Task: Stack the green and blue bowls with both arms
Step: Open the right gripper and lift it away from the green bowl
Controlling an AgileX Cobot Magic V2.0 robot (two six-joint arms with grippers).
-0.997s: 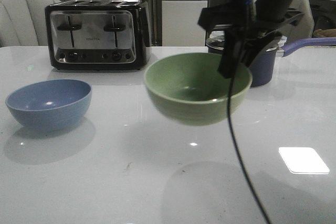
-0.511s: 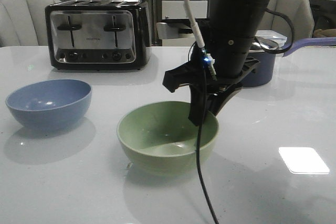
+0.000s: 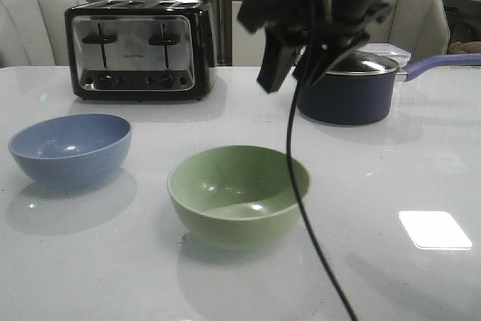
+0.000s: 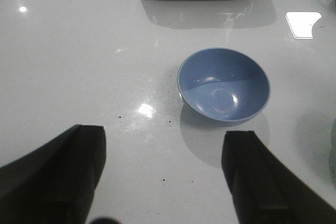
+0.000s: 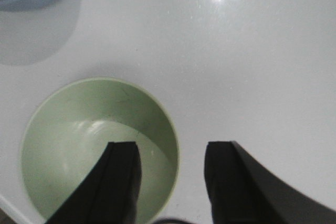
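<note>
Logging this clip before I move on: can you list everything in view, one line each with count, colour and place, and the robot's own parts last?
green bowl: one, pale sage green, upright on the table, front centre, empty.
blue bowl: one, dusty blue, upright on the table at the left, apart from the green one.
toaster: one, black and silver, back left of the table.
saucepan: one, dark navy with lid and purplish handle, back right.
table: one, glossy white.
chairs: two, pale, behind the table.
right gripper: one, black, jaws open, in the air above the green bowl, cable hanging down.
left gripper: one, black, jaws open, above the table near the blue bowl.
</note>
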